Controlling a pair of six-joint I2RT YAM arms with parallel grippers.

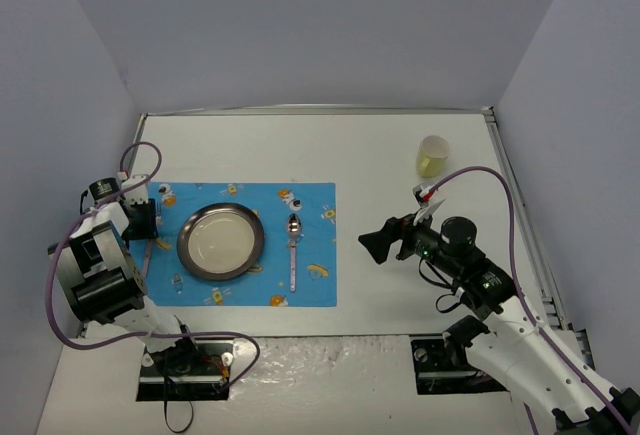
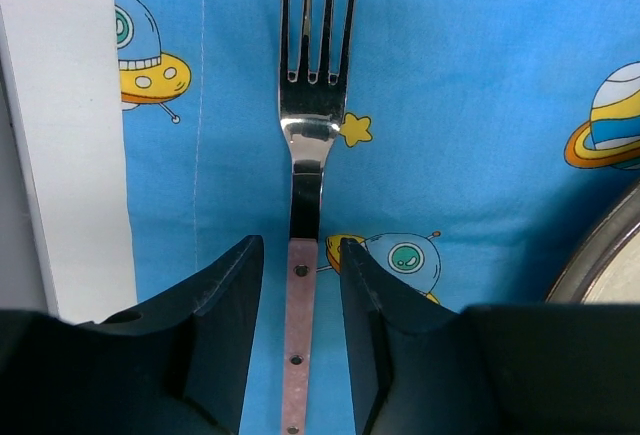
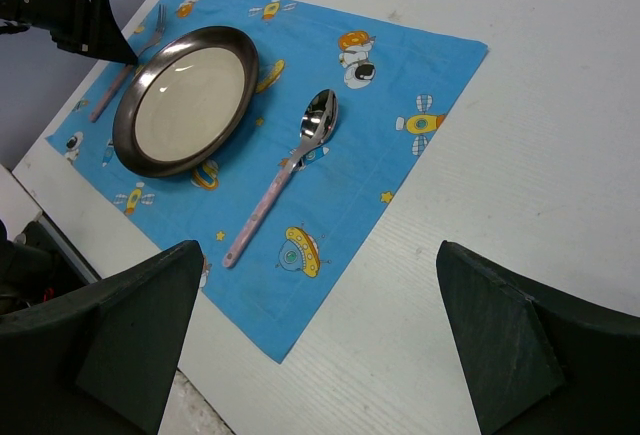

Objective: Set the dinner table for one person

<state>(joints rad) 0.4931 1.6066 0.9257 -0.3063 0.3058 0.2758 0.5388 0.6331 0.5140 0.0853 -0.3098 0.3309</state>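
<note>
The white dinner table (image 1: 300, 150) carries a blue cartoon mat (image 1: 310, 205). On the mat lie a round metal plate (image 1: 221, 241), a pink-handled spoon (image 1: 293, 245) to its right and a pink-handled fork (image 2: 310, 135) to its left. My left gripper (image 2: 300, 255) is low over the mat's left edge (image 1: 150, 223). Its jaws straddle the fork's handle with a small gap on each side. My right gripper (image 1: 372, 246) hovers right of the mat, wide open and empty (image 3: 315, 250). The right wrist view shows the plate (image 3: 190, 100), spoon (image 3: 285, 170) and fork (image 3: 112, 90).
A pale yellow cup (image 1: 433, 157) stands at the table's back right. Grey walls enclose the table on three sides. The plate's rim (image 2: 600, 255) is close to the right of my left gripper, and bare table (image 2: 70, 105) is to its left.
</note>
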